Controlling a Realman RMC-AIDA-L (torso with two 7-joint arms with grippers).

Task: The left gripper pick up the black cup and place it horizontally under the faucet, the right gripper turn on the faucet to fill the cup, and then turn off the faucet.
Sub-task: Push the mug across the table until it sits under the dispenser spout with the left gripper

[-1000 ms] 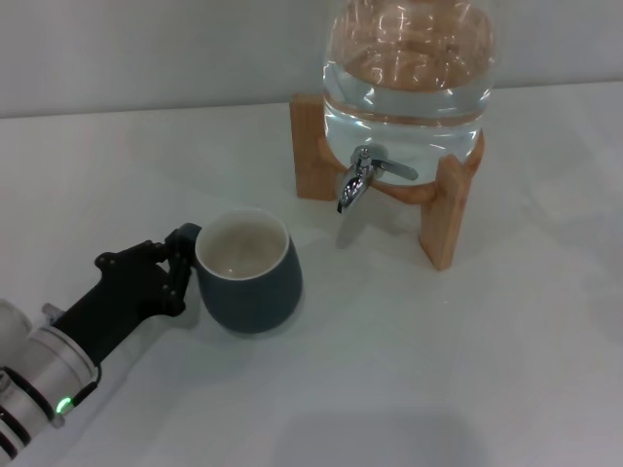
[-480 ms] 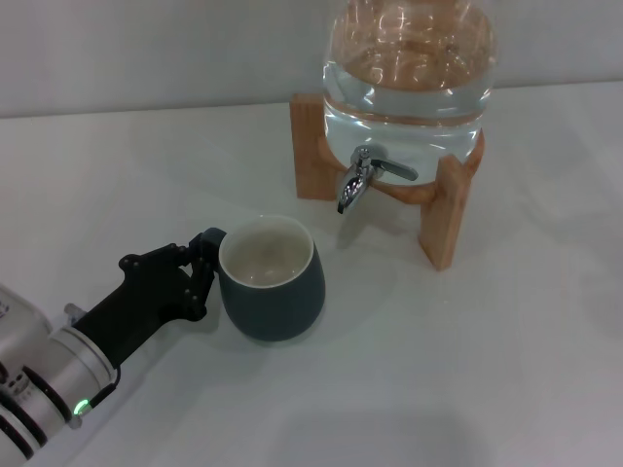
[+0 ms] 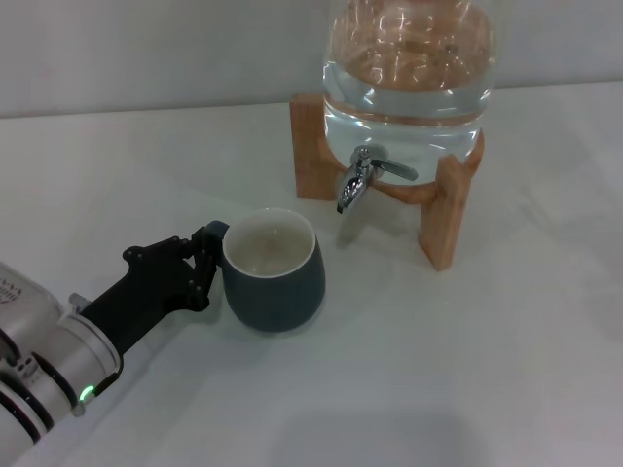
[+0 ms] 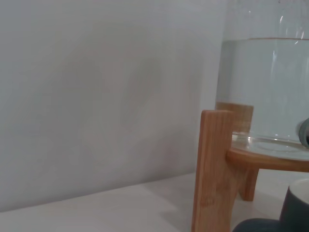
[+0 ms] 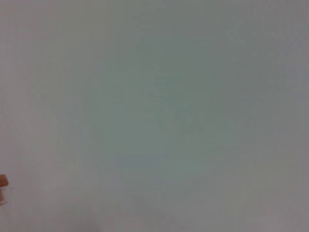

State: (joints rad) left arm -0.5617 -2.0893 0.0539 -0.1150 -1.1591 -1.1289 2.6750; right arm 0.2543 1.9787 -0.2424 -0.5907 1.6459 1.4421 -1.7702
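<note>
The black cup (image 3: pixel 275 282) stands upright on the white table, cream inside showing, a little in front and left of the faucet (image 3: pixel 356 182). My left gripper (image 3: pixel 206 261) is shut on the cup's handle at its left side, the white arm reaching in from the lower left. The chrome faucet sticks out of the clear water jar (image 3: pixel 409 73), its lever lying to the right. A corner of the cup (image 4: pixel 289 212) shows in the left wrist view beside the wooden stand (image 4: pixel 215 169). My right gripper is out of view.
The jar rests on a wooden stand (image 3: pixel 448 209) at the back of the white table (image 3: pixel 487 370). A pale wall runs behind it. The right wrist view shows only a blank pale surface.
My left gripper has carried the cup to the right and slightly back, closer to the faucet. The faucet lever has not moved.
</note>
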